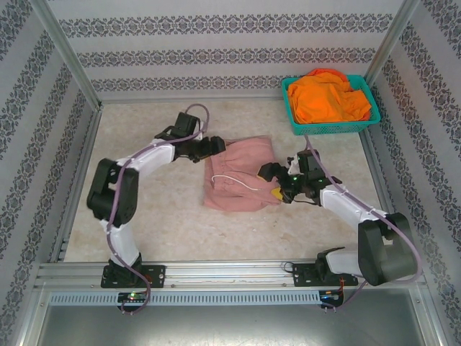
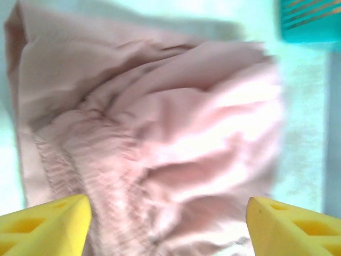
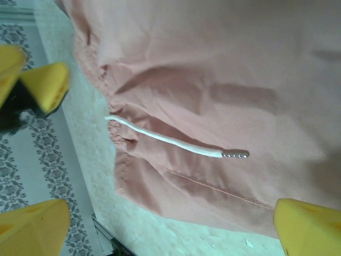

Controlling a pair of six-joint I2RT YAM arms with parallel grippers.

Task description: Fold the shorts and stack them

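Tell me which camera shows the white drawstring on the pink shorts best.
Right wrist: the drawstring lies sharp and close across the pink shorts, tip included. Top external gives a thin white curve; left wrist gives blurred pink cloth.

1. The table is bare along its left edge and at its near-left corner, giving open passage there.
2. The pink shorts cover the middle.
3. The teal basket, heaped with orange shorts, blocks the far-right corner.
4. The left gripper and right gripper, jaws apart, crowd the pink shorts' far-left and right sides.
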